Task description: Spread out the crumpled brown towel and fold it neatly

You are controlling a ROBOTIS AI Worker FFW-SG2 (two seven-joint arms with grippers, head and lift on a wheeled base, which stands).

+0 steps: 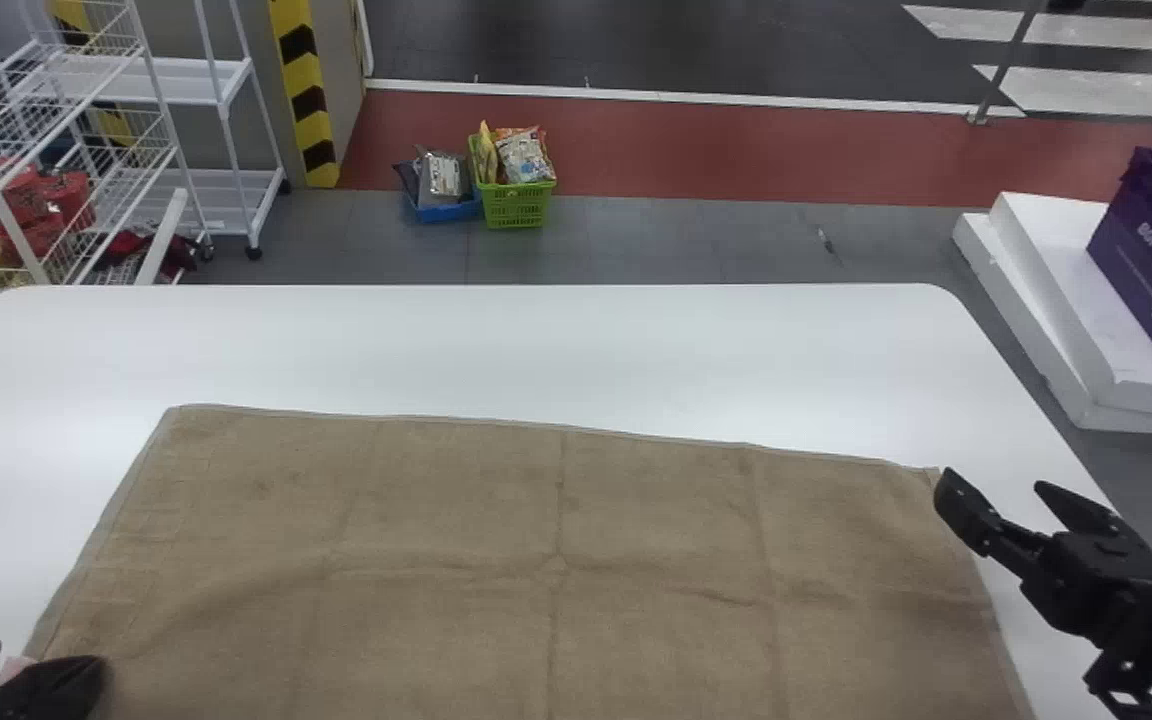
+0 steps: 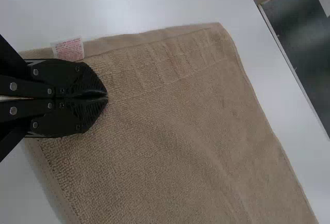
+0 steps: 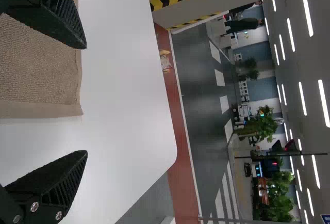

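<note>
Slanting in at the towel's (image 1: 536,570) corner, the right fingers (image 1: 964,508) gape while the left fingers (image 1: 56,688) press together.

The towel (image 1: 456,610) is brown, table (image 1: 536,345) white, crate (image 1: 1141,260) purple, pillar (image 1: 305,100) striped yellow-and-black.

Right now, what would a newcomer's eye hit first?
The brown towel, spread almost flat with faint creases over the near part of the white table. Next, the black right gripper, open at the towel's far right corner. Past the table, the purple crate on white slabs at right and the yellow-and-black hazard stripes at far left.
</note>
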